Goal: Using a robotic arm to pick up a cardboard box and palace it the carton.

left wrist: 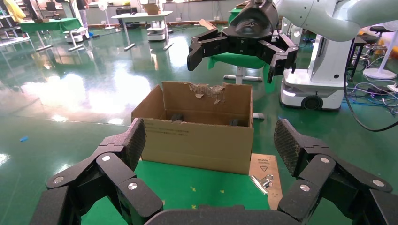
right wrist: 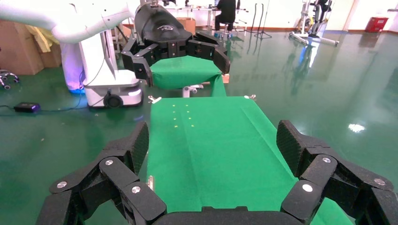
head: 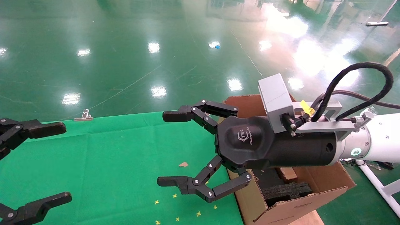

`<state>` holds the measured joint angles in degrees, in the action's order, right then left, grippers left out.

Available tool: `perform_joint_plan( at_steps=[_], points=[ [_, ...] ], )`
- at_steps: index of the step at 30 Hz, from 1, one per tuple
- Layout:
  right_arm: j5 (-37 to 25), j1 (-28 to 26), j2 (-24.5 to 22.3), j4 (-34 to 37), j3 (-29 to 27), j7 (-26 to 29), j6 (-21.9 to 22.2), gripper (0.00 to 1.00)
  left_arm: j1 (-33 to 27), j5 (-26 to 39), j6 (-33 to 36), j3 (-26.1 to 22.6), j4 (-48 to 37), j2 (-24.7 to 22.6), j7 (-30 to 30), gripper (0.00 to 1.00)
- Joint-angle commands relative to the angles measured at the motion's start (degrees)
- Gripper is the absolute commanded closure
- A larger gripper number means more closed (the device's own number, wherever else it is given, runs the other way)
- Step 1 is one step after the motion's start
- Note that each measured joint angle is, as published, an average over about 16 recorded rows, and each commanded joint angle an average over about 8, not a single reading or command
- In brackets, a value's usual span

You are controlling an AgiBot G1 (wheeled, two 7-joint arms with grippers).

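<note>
My right robotic arm [head: 375, 137] reaches in from the right. Its gripper [head: 168, 148] is open and empty, above the green table just left of the carton [head: 312, 197]. The carton is a large open brown box at the table's right end, with black foam [head: 284, 190] inside. A small brown box-like piece [head: 287, 174] shows inside it beside the foam, mostly hidden under the gripper body. My left gripper [head: 62, 162] is open and empty at the table's left end. The left wrist view shows the carton [left wrist: 197, 140] ahead and the right gripper [left wrist: 237, 63] above it.
A green cloth [head: 109, 162] covers the table, with small yellow marks [head: 175, 196] and a brown scrap [head: 183, 164]. A metal binder clip [head: 83, 115] sits on the far edge, and another [left wrist: 263, 182] lies beside the carton. Glossy green floor lies around.
</note>
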<state>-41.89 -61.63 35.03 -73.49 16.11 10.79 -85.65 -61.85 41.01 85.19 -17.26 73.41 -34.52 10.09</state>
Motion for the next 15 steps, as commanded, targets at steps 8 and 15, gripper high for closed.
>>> perform_joint_plan(
  at_steps=[8, 15],
  points=[
    [0.0, 0.0, 0.0, 0.0, 0.0, 0.0, 0.0, 0.0, 0.0, 0.0, 0.0, 0.0, 0.0, 0.0, 0.0, 0.0],
    [0.0, 0.0, 0.0, 0.0, 0.0, 0.0, 0.0, 0.0, 0.0, 0.0, 0.0, 0.0, 0.0, 0.0, 0.0, 0.0]
  ],
)
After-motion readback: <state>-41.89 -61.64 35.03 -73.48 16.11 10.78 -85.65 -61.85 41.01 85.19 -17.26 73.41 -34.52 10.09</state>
